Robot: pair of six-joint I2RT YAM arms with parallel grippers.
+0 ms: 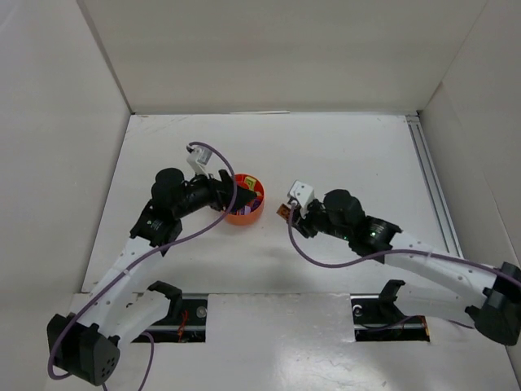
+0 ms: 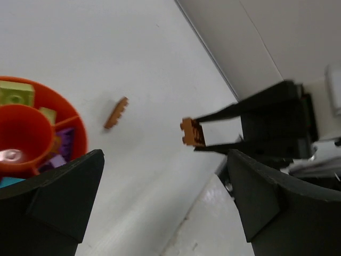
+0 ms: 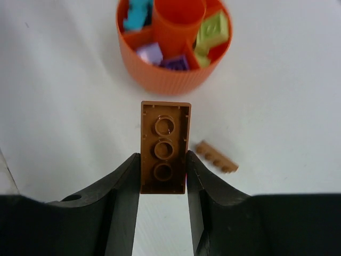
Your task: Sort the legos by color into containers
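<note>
Right wrist view, foreground: the right gripper (image 3: 162, 176) is closed on a brown two-by-four brick (image 3: 165, 145), underside tubes facing the camera. The jaws press on its two long sides near one end, and most of the brick projects past the fingertips. In the left wrist view it appears to hang clear of the table (image 3: 64, 106).

Just beyond the brick stands the orange divided dish (image 3: 160, 80). Its wedges hold teal (image 3: 136, 13), purple (image 3: 151, 53) and pale green (image 3: 213, 29) bricks. A thin brown plate (image 3: 216, 157) lies loose on the table, near the dish but apart from it.

The left gripper (image 2: 165, 186) stands wide open beside the dish, holding nothing.

Handling, as judged: the brick is light, rigid and smooth-walled, so it should not deform. Being held near one end, it may pivot or slip. The loose plate sits low, so it is best pinched across its long edges.
</note>
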